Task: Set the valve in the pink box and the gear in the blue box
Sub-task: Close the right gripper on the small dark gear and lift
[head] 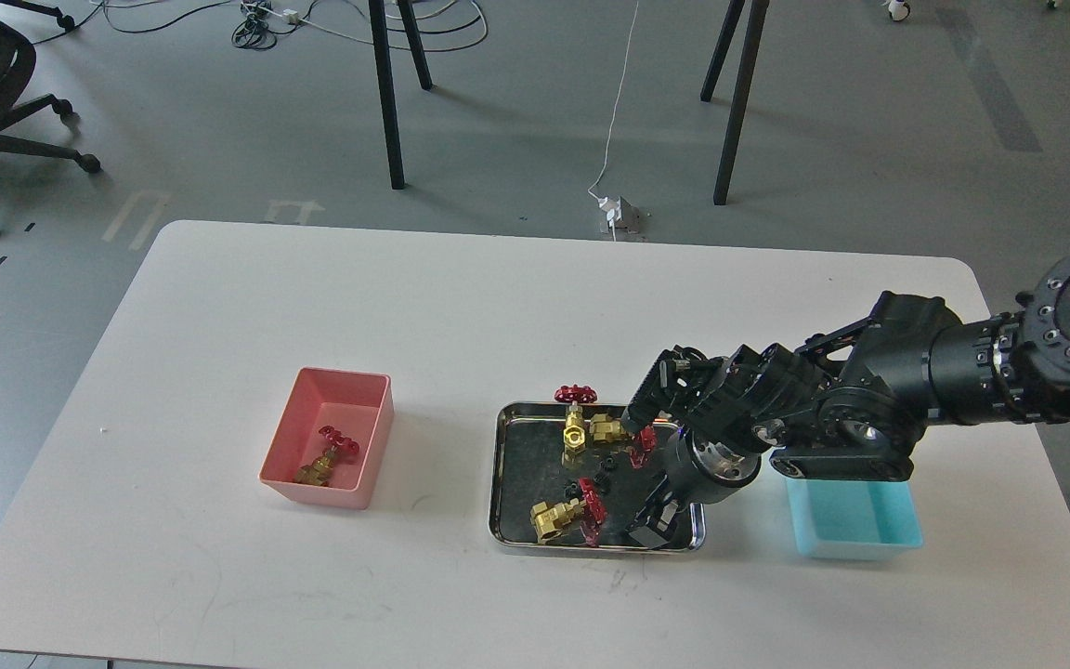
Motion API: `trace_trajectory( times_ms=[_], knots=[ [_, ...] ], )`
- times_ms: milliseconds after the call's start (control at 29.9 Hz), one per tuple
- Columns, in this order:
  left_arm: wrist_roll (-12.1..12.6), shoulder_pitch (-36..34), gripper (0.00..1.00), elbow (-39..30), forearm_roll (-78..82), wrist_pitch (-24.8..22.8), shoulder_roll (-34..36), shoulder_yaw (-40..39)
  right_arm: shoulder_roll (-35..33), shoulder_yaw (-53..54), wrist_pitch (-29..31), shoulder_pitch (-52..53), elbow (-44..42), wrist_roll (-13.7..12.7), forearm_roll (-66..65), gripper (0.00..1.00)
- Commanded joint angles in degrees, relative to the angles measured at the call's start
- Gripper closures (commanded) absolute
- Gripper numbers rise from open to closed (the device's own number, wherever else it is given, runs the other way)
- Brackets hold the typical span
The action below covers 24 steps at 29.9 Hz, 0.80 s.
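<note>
Black right arm (879, 390) — round screw-ringed joint, silver wrist flange.

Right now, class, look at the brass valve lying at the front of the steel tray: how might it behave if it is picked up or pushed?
The valve looks like solid brass, so it is probably heavy for its size and stiff. It lies on its side with its round red handwheel sticking out, so a push may swing it round. The tray looks shiny, so it could slide.

Soft even daylight, sharp focus
</note>
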Motion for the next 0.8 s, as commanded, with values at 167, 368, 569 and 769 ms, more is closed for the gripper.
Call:
trace_trajectory(
  times_ms=[167,368,569,769],
  knots=[
    [-0.1,-0.06,0.01,-0.01,0.0,-0.05,0.99,0.01,0.63,-0.2,0.26,-1.01,-1.92,-0.16,-0.03,0.39],
    [-0.19,-0.06,0.01,-0.01,0.0,-0.05,0.99,0.1,0.71,-1.34,0.53,-0.83,-1.83,-0.25,0.05,0.54],
    [-0.28,-0.06,0.01,-0.01,0.0,-0.05,1.08,0.18,0.98,-1.6,0.62,-0.83,-1.83,-0.51,0.05,0.77],
    [-0.45,-0.06,0.01,-0.01,0.0,-0.05,1.17,0.18,1.15,-1.6,0.62,-0.66,-1.83,-0.6,0.05,0.9]
  ],
)
